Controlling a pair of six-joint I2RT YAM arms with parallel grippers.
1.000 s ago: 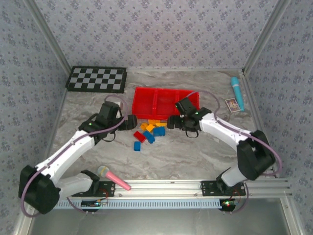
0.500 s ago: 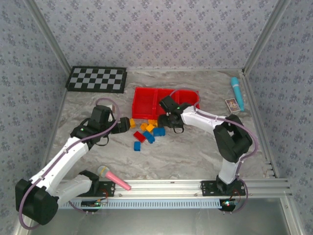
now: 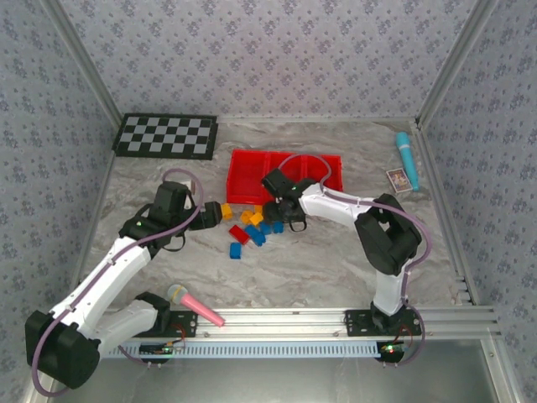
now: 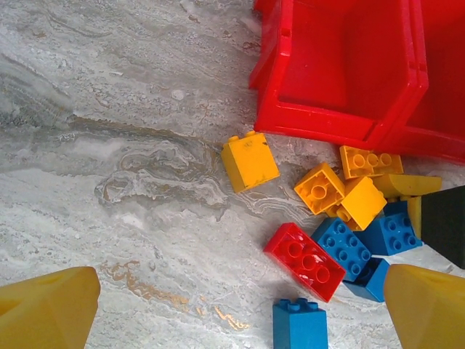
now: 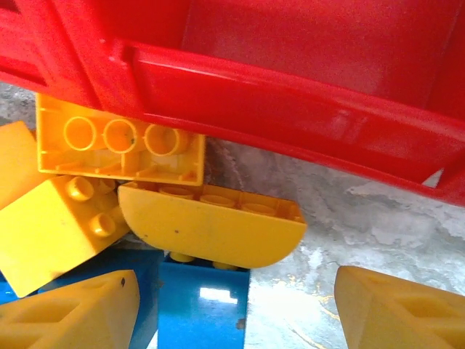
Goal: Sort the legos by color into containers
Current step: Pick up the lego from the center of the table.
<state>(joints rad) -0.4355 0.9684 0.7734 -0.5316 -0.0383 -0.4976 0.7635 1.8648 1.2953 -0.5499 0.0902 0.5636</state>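
Observation:
The legos (image 3: pixel 254 228) lie in a loose pile just in front of the red tray of containers (image 3: pixel 285 170). My left gripper (image 3: pixel 218 212) hovers left of the pile, open wide and holding nothing. From its wrist I see a yellow cube (image 4: pixel 249 161), a red brick (image 4: pixel 304 261) and blue bricks (image 4: pixel 341 247) between its fingers (image 4: pixel 51 309). My right gripper (image 3: pixel 274 213) is low over the pile's far side, by the tray's front wall (image 5: pixel 290 94). It is open (image 5: pixel 240 302) around a blue brick (image 5: pixel 203 305), with a gap on the brick's right. A curved yellow brick (image 5: pixel 211 225) lies just beyond.
A black-and-white checkered board (image 3: pixel 166 135) lies at the back left. A pink-handled microphone toy (image 3: pixel 195 304) rests near the left arm's base. A teal object (image 3: pixel 406 154) and a small card (image 3: pixel 401 179) sit at the far right. Patterned walls enclose the table.
My right gripper has swung left from the tray's right end to the pile, and its jaws have narrowed. My left arm has drawn back slightly to the left, still open.

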